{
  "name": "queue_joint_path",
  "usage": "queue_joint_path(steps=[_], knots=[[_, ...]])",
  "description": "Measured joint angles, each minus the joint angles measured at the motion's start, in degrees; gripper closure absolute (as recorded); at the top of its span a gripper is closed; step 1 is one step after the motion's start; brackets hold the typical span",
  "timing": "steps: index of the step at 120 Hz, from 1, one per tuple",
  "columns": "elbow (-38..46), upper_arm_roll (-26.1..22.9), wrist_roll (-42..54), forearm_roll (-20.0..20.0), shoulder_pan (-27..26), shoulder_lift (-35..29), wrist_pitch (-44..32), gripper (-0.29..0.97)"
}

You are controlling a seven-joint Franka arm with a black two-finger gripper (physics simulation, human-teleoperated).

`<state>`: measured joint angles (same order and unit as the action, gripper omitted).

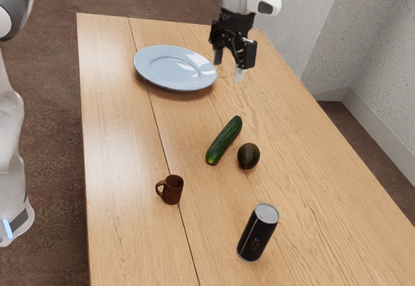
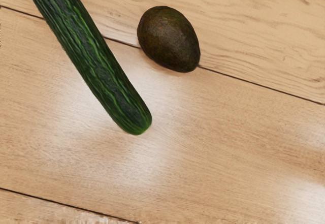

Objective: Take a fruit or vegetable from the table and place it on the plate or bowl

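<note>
A green cucumber (image 1: pixel 224 140) lies at a slant near the table's middle, with a dark avocado (image 1: pixel 248 155) just to the exterior view's right of it. A light blue plate (image 1: pixel 175 67) sits farther back, with nothing on it. My gripper (image 1: pixel 229 67) hangs above the table beside the plate's right rim, well behind both vegetables, open, nothing between its fingers. In the wrist view the cucumber (image 2: pixel 91 56) and the avocado (image 2: pixel 169 38) lie side by side on the wood, apart from each other.
A small brown mug (image 1: pixel 171 189) stands on the table nearer the front, to the exterior view's left of the cucumber. A black can (image 1: pixel 257 232) stands near the front edge. The table's right edge borders a wall corner.
</note>
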<state>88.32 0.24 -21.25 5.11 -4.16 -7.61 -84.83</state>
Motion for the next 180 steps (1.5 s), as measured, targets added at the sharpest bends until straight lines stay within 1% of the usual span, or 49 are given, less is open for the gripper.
queue_joint_path(steps=[26, 48, 64, 68, 78, 89, 101, 115, 132, 154, 180], knots=[[-0.06, -0.58, -13.04, 1.18, -0.20, 0.93, 1.76, 0.00], [-0.50, 0.29, -20.90, 1.28, 3.48, 5.21, 1.99, 0.00], [-0.17, 1.03, -25.24, 1.08, 5.54, 6.12, 1.71, 0.00], [1.63, 1.70, -26.17, 0.48, 5.32, 5.59, 0.87, 0.00], [10.22, 2.42, -28.33, -1.87, 4.15, 2.38, -3.56, 0.00], [13.69, 2.56, -30.46, -3.11, 1.18, 3.15, -8.42, 0.00], [17.13, 3.86, -32.44, -3.16, -0.40, 3.37, -13.48, 0.00], [19.95, 5.73, -34.34, -2.67, 1.23, 3.56, -17.61, 0.00], [20.65, 6.87, -35.89, -2.51, 3.62, 4.18, -20.39, 0.00], [20.62, 6.88, -37.14, -2.81, 2.83, 7.16, -23.35, 0.00], [20.33, 6.00, -32.09, -4.37, 1.79, 9.11, -26.02, 0.00]])
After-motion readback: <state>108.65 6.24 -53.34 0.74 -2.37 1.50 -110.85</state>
